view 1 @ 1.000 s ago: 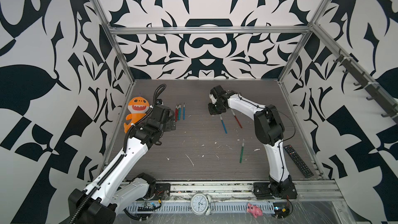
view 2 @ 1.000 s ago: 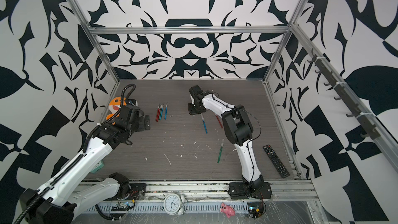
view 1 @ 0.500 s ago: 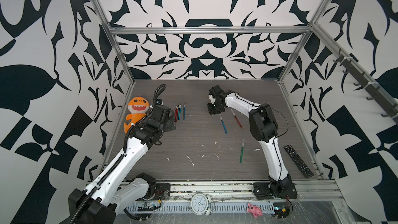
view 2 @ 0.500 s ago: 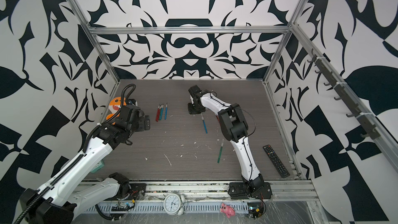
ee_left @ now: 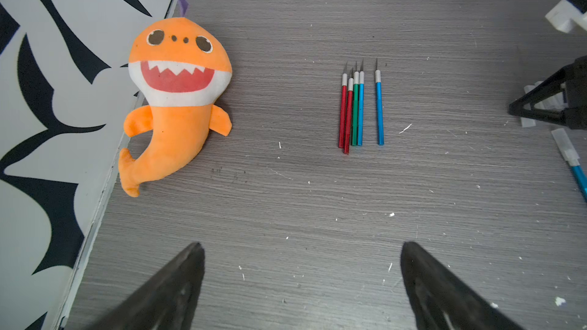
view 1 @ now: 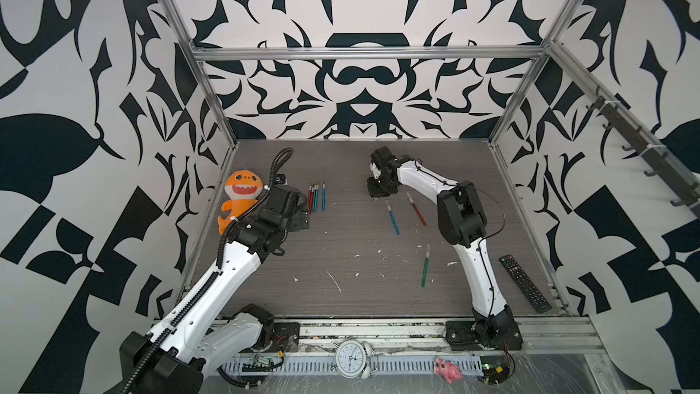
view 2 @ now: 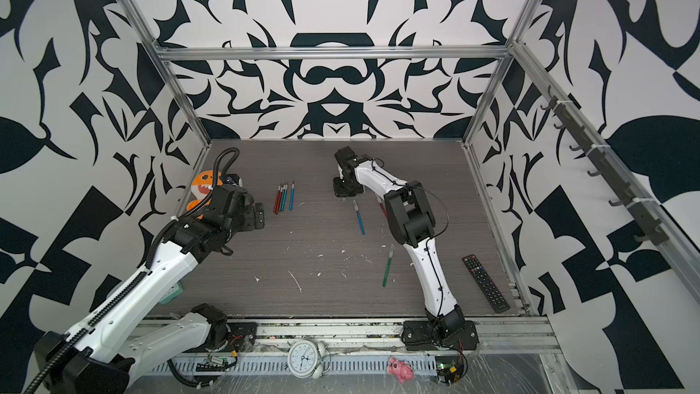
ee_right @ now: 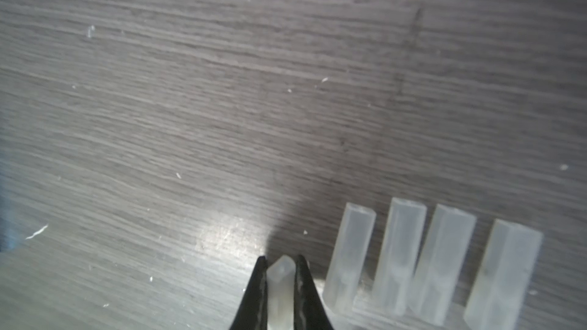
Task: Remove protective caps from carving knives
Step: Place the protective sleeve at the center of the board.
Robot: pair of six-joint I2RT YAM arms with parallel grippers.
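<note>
while pinching one protective cap [ee_right: 279, 287] in the right claw [ee_right: 280, 257] close to the counter [ee_right: 158, 106], poises it just beside four loose caps [ee_right: 400, 255], probably to keep removed ones in a single row. holds the left claw [ee_left: 300, 244] spread wide and empty near five bare carving knives [ee_left: 355, 109], laid side by side as finished; leaves three capped knives [view 1: 393, 219] scattered apart, seemingly awaiting their turn.

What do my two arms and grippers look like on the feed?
The left arm and right arm have white shells and black joints. Ribbed black conduit follows the left; thin black wire loops off the right. Gripper fingers are black tapered wedges.
</note>
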